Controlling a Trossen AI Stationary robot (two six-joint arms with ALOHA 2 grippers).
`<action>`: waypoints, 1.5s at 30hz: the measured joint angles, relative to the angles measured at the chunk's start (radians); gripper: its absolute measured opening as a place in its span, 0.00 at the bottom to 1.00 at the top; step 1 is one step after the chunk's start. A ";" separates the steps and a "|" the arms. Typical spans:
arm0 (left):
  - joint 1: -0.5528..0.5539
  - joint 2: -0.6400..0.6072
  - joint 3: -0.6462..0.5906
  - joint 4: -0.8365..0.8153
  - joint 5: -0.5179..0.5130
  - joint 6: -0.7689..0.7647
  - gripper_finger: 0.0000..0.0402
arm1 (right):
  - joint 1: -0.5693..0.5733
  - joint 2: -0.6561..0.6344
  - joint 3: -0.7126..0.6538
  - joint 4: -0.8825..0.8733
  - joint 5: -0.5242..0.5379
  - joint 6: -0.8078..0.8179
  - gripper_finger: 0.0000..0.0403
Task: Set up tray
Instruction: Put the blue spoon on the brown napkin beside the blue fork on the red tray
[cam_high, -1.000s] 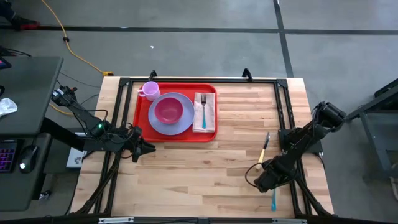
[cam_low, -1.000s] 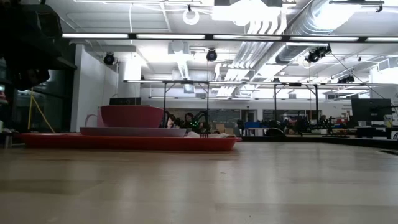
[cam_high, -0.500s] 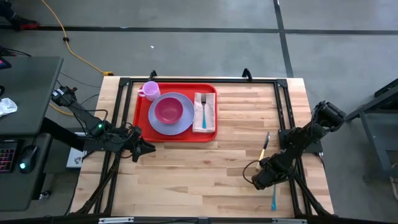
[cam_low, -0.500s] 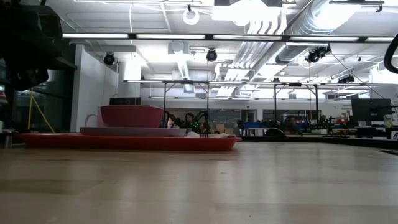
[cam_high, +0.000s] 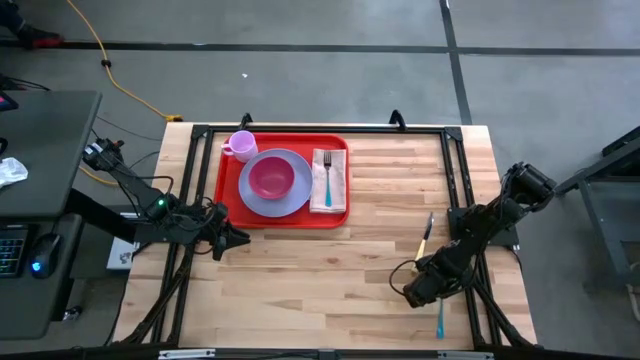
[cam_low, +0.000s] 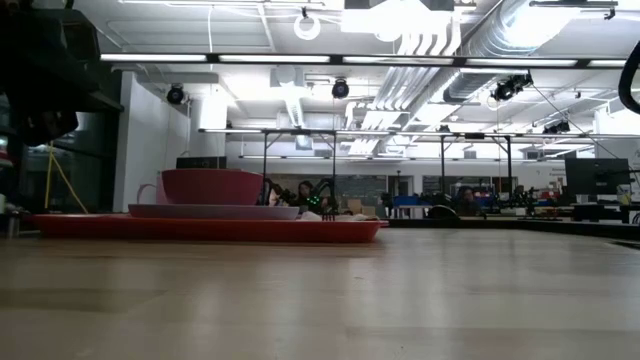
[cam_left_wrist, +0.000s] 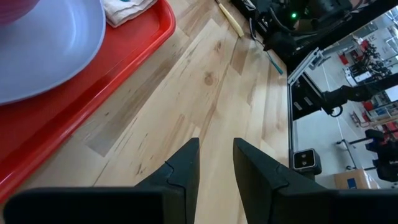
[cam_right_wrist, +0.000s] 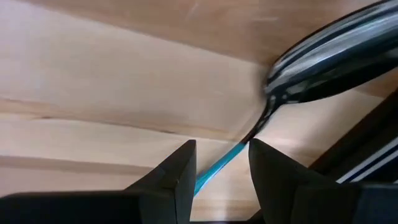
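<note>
The red tray (cam_high: 283, 226) lies at the table's far left and carries a lavender plate (cam_high: 300, 200), a pink bowl (cam_high: 270, 178), a lavender cup (cam_high: 240, 145) and a beige napkin (cam_high: 338, 190) with a fork (cam_high: 327, 172) on it. A spoon with a teal handle (cam_high: 440, 322) lies flat on the table near the right front. My right gripper (cam_right_wrist: 222, 149) is open, pointing down, one finger on either side of the spoon's thin handle (cam_right_wrist: 217, 165) without touching it. My left gripper (cam_left_wrist: 216, 146) waits open beside the tray's near left corner.
A knife with a pale wooden handle (cam_high: 424, 243) lies on the bare wood just beyond my right gripper (cam_high: 412, 292). Black frame rails (cam_high: 455, 180) run along the table's edges. Bare tabletop (cam_high: 330, 280) spreads between the two arms.
My right gripper has tipped a little and edged toward the table's left above the spoon. Its fingers have kept the same gap. The spoon and the tray's things lie as before.
</note>
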 joint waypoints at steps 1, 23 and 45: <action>0.000 0.000 0.000 -0.001 0.000 0.001 0.32 | 0.000 0.000 0.000 0.004 0.000 0.000 0.31; 0.000 0.000 0.000 -0.009 0.004 0.006 0.32 | 0.000 0.001 -0.070 0.046 -0.115 0.009 0.31; 0.000 0.000 0.000 -0.019 -0.006 0.005 0.32 | -0.001 -0.053 -0.068 0.091 -0.138 0.018 0.31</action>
